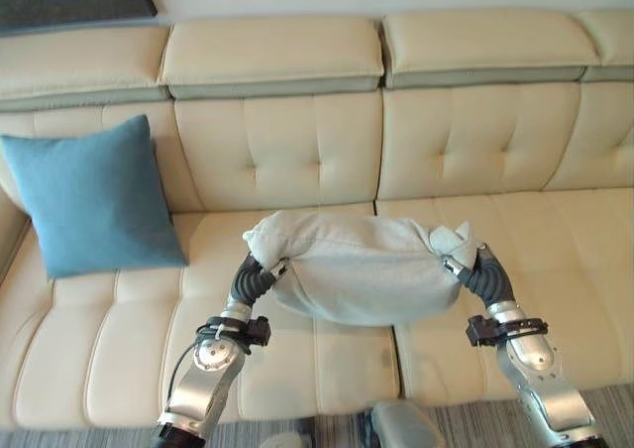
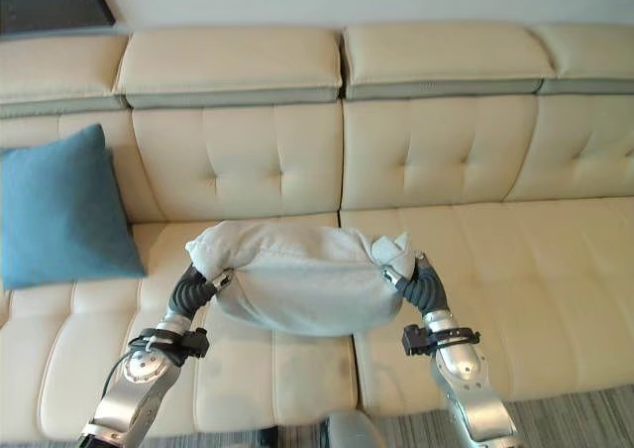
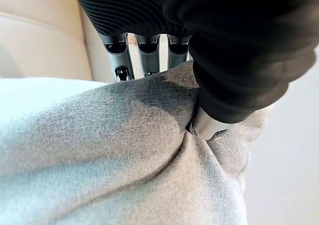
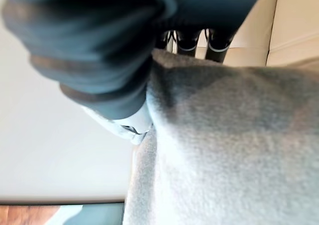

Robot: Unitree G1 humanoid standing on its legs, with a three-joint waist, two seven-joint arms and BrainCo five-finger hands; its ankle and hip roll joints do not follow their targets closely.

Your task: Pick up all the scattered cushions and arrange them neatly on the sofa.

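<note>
Here both hands, left hand (image 1: 260,276) and right hand (image 1: 474,270), pinch the grey cushion (image 1: 362,268) ends above the sofa (image 1: 297,151).

silver-grey arms, dark ribbed covers, silver fingers (image 3: 119,60)

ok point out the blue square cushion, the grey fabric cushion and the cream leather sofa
blue square cushion (image 1: 91,198), left eye view, middle of its front face
grey fabric cushion (image 1: 362,270), left eye view, middle of its top, held between both hands
cream leather sofa (image 1: 480,136), left eye view, tufted backrest panel
</note>
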